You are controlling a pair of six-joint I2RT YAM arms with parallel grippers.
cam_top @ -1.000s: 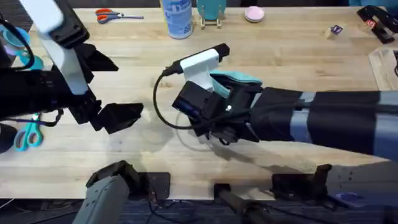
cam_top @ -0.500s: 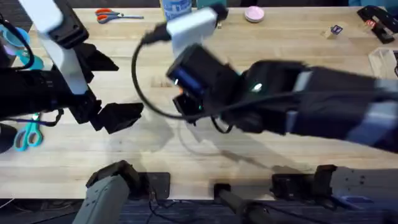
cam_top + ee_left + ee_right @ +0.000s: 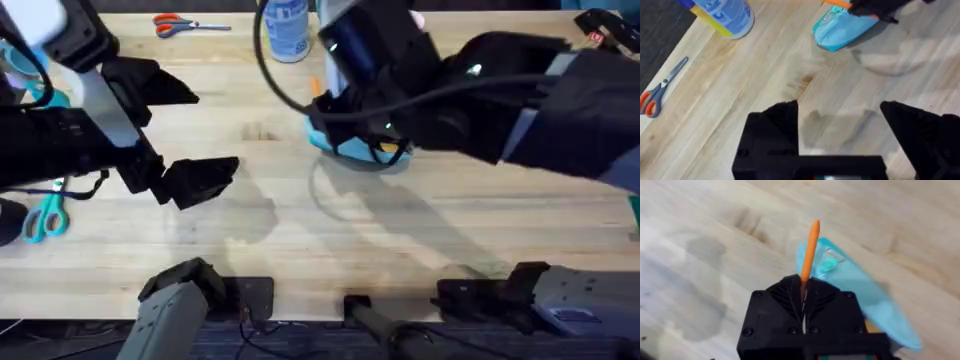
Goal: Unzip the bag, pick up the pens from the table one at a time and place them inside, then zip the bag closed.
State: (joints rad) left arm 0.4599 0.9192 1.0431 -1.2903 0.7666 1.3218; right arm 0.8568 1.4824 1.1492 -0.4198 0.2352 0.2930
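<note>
Right gripper [image 3: 804,296]: the jaws are clamping narrowly on an orange pen [image 3: 809,250], which is projecting forward from between them. In the right wrist view the pen is pointing over the light-blue bag [image 3: 865,297], which is lying flat on the table [image 3: 700,240] just beyond the fingers. Whether the zipper is standing open cannot be told from these views. In the overhead view the right arm is reaching across the middle, hanging over the bag [image 3: 345,150].

Left gripper [image 3: 840,135]: the fingers are standing wide apart and holding nothing, hovering above bare wood well apart from the bag [image 3: 840,27].

Judgement on the step in hand: the pen is being carried to the pouch for insertion. Doing it well calls for lining the pen up with the long axis of the bag, lowering the tip into the zipper mouth at a shallow angle, and releasing only once most of its length is lying inside. The idle left gripper could be steadying the fabric.

Markings: a blue-and-white canister [image 3: 725,15] is carrying printing, not legible. A small label on the bag is too blurred to read.
</note>
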